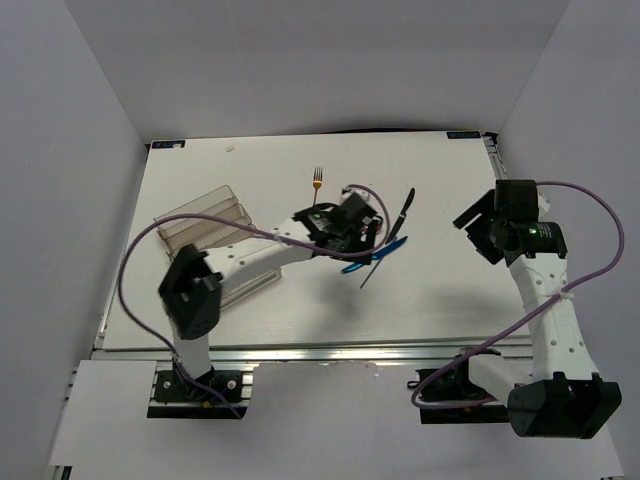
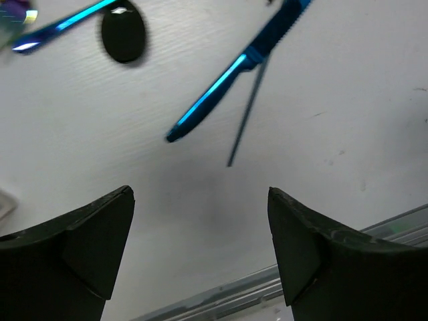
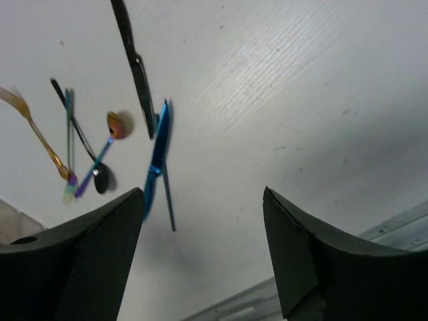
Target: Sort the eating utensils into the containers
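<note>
The left pincer [image 2: 199, 200] and right pincer [image 3: 202, 200] gape empty. At the left's one o'clock the blue knife [image 2: 221, 85] seems to cross a thin stick [image 2: 244, 122]; grabbing may snag both.

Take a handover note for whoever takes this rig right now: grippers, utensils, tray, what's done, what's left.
Left gripper: open, empty, near the blue knife.
Right gripper: open, empty, off to the right.
Utensils: blue knife, black knife, gold fork and others lie loose on the table.
Tray: far left, no utensil seen inside.
Done: nothing sorted. Remaining: all of it.
</note>
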Robot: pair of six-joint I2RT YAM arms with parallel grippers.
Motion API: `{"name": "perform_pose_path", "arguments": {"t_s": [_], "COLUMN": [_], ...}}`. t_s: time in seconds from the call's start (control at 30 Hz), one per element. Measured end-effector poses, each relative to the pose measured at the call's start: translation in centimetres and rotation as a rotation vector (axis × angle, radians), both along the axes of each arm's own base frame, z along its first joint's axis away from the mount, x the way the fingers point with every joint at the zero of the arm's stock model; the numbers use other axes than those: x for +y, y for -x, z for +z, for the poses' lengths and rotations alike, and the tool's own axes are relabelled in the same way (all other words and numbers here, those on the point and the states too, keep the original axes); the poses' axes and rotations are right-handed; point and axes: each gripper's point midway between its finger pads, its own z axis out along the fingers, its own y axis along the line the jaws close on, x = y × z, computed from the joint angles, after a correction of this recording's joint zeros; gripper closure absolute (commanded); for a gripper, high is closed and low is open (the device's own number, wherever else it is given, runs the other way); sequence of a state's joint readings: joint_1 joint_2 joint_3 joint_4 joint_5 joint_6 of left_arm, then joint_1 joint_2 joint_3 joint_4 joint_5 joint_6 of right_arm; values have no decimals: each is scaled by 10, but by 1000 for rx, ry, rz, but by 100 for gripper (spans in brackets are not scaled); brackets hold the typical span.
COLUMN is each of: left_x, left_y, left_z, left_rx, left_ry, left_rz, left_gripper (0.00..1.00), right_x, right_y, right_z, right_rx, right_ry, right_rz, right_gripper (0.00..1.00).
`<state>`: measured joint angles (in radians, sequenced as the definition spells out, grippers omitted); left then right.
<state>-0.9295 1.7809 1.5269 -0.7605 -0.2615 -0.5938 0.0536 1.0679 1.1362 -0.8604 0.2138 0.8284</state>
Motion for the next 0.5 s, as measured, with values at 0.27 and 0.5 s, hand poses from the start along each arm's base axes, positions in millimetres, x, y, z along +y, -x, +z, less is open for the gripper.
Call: {"name": "perform_pose_path", "arguments": {"t_s": [0.27,0.5], "left_x": [-89,-119], "left_y": [-13,-35], "left_z": [-64,-99], "left_rx": [34,25], "left_ry": [23,10], "left_rz": [-88,-103], "left_gripper": [23,42], "right_x": [18,31], "right_y": [26,32], "right_z": [-12,-12], "right_rx": [87,84], "right_ry": [-9,-36], "right_rz": [280,381], "right_gripper": [26,26]}}
